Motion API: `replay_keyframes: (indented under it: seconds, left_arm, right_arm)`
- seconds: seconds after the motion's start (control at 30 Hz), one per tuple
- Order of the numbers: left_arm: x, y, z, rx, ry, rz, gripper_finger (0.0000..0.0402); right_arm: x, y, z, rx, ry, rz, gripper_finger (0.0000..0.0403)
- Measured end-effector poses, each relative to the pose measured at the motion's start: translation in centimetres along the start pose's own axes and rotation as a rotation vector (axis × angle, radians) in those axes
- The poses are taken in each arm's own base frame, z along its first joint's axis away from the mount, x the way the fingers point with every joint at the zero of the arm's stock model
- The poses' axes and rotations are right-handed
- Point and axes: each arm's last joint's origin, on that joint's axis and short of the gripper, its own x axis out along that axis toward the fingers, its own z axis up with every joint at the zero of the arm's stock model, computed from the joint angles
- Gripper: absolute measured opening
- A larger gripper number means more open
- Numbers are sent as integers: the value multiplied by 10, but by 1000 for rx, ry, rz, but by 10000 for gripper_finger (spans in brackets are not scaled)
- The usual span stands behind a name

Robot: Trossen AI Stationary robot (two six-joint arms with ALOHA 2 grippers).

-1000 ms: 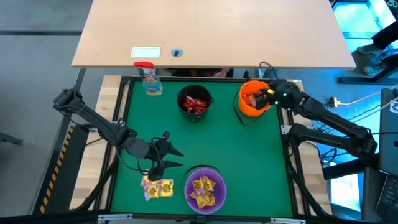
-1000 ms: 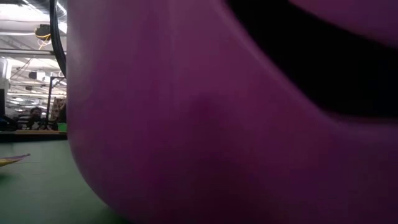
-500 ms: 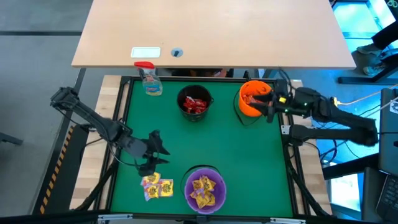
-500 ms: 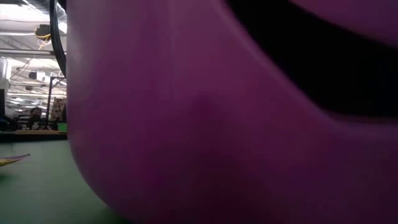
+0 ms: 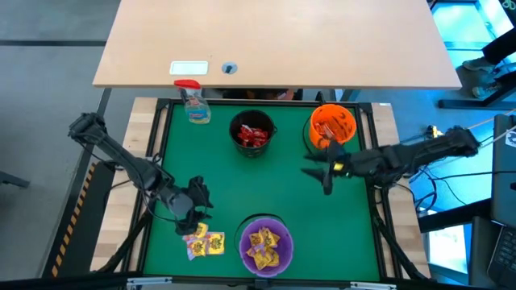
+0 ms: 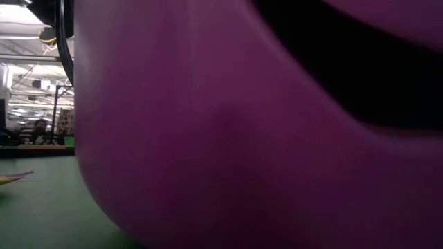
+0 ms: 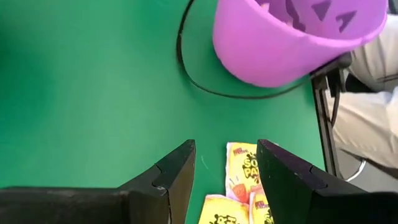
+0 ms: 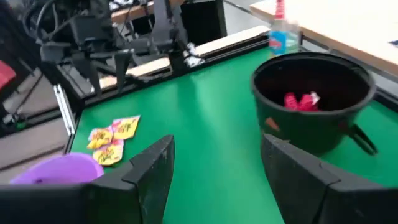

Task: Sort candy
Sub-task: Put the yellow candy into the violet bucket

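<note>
Now the right gripper (image 5: 316,171) has left the orange bowl (image 5: 333,126), fingers wide and empty: one drop presumably done. Left gripper (image 5: 199,219), fingers wide, empty, has come down toward the loose yellow candy (image 5: 204,242), three packets just ahead of them on the counter (image 5: 274,181). Bowls: three, orange, black (image 5: 252,133), purple (image 5: 265,243).

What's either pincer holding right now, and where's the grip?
Nothing. The left pincer is open over the loose yellow candy beside the purple bowl; the right pincer is open and empty above the green mat.
</note>
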Motion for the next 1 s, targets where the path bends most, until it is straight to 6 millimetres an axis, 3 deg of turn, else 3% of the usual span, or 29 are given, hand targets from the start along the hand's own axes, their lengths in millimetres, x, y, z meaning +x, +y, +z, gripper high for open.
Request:
replay_keyframes:
  seconds: [0.27,1.0]
  left_arm:
    - [10,-4,-4,21,32,18,161]
    - [9,-8,-6,15,11,35,161]
  right_arm:
    - [17,25,-20,-62,47,1,237]
    - [26,27,-26,-31,78,-5,237]
